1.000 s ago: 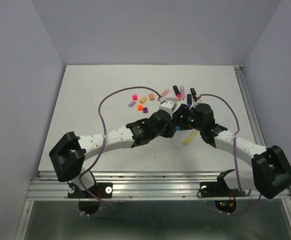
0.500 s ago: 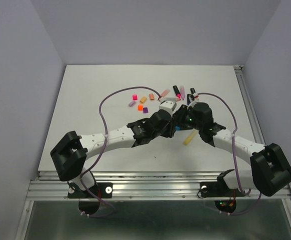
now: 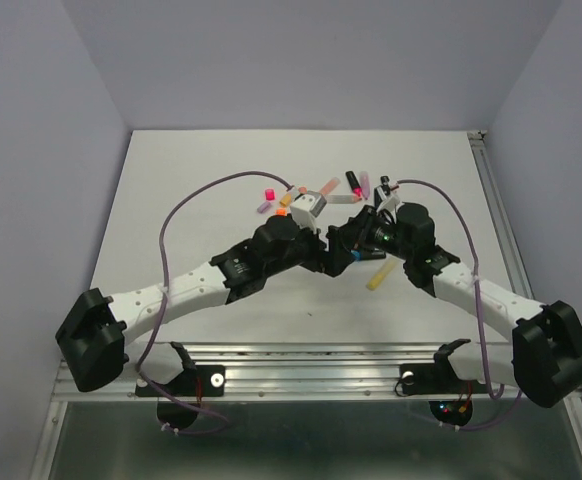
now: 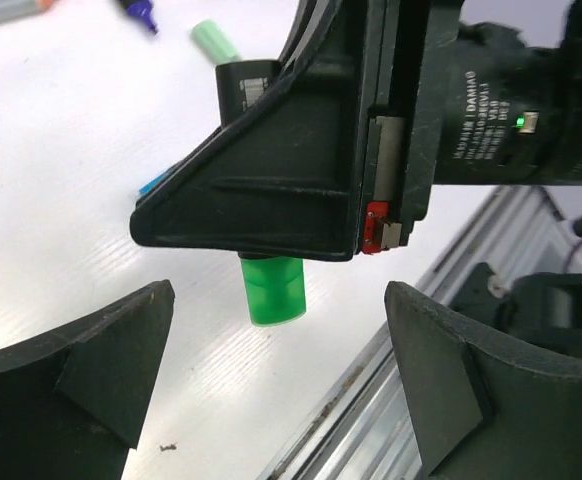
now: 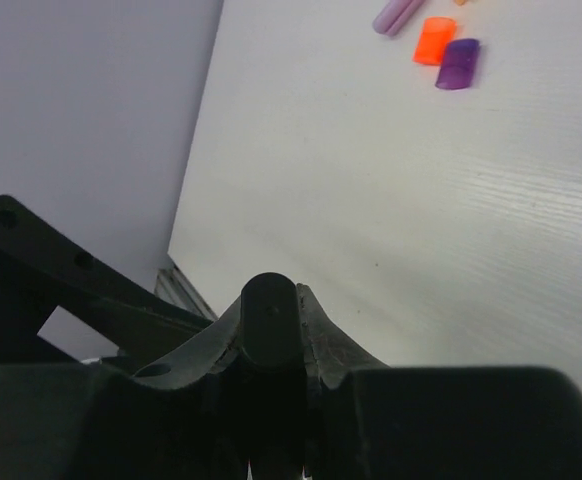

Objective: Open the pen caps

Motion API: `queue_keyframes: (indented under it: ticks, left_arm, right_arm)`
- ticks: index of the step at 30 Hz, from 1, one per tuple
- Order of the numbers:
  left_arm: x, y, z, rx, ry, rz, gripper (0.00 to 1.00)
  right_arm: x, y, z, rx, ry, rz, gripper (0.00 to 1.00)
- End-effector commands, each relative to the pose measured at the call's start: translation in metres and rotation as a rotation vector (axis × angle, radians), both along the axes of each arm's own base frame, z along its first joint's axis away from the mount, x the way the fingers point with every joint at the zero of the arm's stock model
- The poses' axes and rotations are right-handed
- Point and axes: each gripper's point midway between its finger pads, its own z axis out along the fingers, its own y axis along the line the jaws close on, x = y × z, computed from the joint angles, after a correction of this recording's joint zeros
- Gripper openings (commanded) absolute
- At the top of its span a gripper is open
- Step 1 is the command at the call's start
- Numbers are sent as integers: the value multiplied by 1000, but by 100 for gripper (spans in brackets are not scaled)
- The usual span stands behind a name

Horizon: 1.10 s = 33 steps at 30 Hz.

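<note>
Left jaws opened | right jaws grip pen (image 4: pixel 273 292) | barrel mostly hidden

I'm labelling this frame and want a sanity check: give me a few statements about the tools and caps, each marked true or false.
1. The left tool is open. True.
2. The right tool is open and empty. False: it is shut on a black pen.
3. A green cap pokes out below the right tool. True.
4. The orange cap sits stacked on the purple cap. False: they lie side by side on the table.
</note>
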Motion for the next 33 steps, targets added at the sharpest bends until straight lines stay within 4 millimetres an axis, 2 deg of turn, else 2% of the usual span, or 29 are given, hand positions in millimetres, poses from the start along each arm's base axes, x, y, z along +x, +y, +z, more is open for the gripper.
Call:
queue_keyframes:
  ticks: [1,8,14,19,20,23,29,32,33]
  left_arm:
    - [-22,-9,47,-223,-98,-211,99]
    - [-37,-14,62,-274,-124,-318,99]
    - [-40,-28,80,-331,-132,-377,98]
    - [-47,-35,93,-385,-138,-430,79]
    - [-49,-35,92,-389,-130,-438,71]
    - [-47,-36,94,-407,-123,-424,58]
    - [-44,-36,106,-446,-135,-410,54]
    - [-40,-36,109,-450,-141,-395,46]
    - [-39,-36,108,-450,-138,-395,39]
  right_arm:
    - [-16,19,72,160,-190,148,1]
    - [-27,21,110,226,-265,174,1]
    - [-35,24,116,264,-258,207,1]
    - [-33,24,124,284,-293,196,1]
    - [-30,23,125,283,-299,179,1]
    - [-27,26,125,274,-292,185,1]
    - [-35,30,121,299,-284,240,1]
    - [-34,29,118,290,-288,237,1]
    - [-35,30,117,288,-289,240,1]
